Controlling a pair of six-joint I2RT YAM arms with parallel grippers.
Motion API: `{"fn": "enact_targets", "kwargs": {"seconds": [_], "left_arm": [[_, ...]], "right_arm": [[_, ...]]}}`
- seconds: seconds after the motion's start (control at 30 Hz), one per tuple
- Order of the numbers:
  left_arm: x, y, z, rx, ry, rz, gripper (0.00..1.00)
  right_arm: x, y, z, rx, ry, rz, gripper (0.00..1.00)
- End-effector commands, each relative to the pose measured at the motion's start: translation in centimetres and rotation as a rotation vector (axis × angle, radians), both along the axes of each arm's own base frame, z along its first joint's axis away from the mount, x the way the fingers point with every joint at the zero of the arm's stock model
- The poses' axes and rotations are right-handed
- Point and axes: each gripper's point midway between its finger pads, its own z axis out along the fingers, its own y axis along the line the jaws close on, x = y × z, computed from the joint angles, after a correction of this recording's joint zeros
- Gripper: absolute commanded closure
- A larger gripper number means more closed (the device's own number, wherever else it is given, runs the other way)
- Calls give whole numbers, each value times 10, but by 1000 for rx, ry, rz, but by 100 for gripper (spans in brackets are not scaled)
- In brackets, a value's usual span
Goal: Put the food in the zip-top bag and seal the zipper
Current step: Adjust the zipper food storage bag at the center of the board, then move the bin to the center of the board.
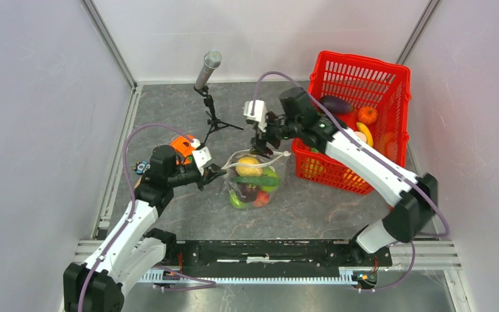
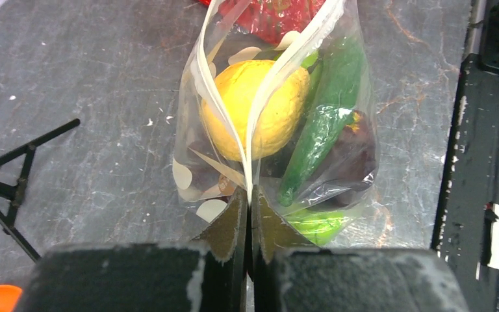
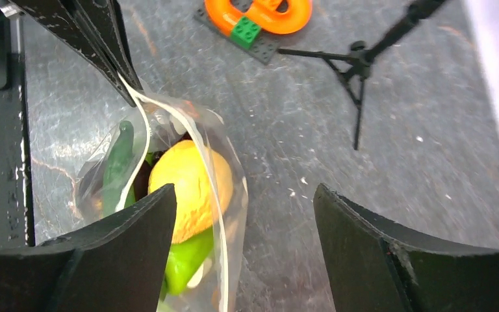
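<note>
Left gripper (image 2: 249, 201) is clamping flat on the near end of the zipper (image 2: 269, 84), fingers pressed together on the strip. Right gripper (image 3: 243, 195) is hovering over the far end with its jaws standing wide apart, gripping nothing. Zip-top bag (image 1: 253, 185) is lying on the table (image 1: 169, 110) between the two arms, just beside the red basket (image 1: 360, 58). The zipper's two strips are spreading apart away from the pinch (mouth gaping, not yet sealed). Sitting inside the bag: lemon (image 2: 234, 104), long green vegetable (image 2: 325, 123), dark round fruit (image 2: 354, 153), green fruit (image 2: 315, 224), red piece (image 2: 266, 16). Orange tape holder (image 3: 263, 13) and mic stand (image 3: 364, 58) are sitting well apart from the bag.
</note>
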Motion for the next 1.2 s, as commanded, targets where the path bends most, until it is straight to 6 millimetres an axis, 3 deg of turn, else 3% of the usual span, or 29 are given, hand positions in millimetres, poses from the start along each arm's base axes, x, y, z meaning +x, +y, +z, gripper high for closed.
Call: {"fn": "enact_targets", "kwargs": {"seconds": [0.0,0.17,0.43,0.53,0.67,0.83,0.9,0.97,1.07,1.17], "left_arm": [[14,4,16,14,-172,20,98],[13,7,29,-5,-263,36,98],[17,17,43,-13,-368,111,98],[18,18,43,-10,-384,121,98],[17,19,44,-11,-396,122,98],[21,30,51,-14,-449,200,98],[22,30,54,-20,-455,210,98],[22,31,52,-15,-451,211,98],[23,31,51,-11,-449,211,98],[24,30,50,-9,-449,208,98]], "right_arm": [[7,-32,65,170,-141,-126,18],[-26,-51,59,229,-117,-114,18],[-85,-68,14,384,-4,-94,24],[-92,-74,3,408,-2,-114,24],[-98,-77,-30,374,95,-154,28],[-111,-72,-44,342,111,-128,30],[-102,-78,-58,283,98,-184,29],[-73,-101,-81,170,76,-389,28],[-30,-140,-87,105,14,-672,28],[-4,-166,-81,118,-24,-804,27]]}}
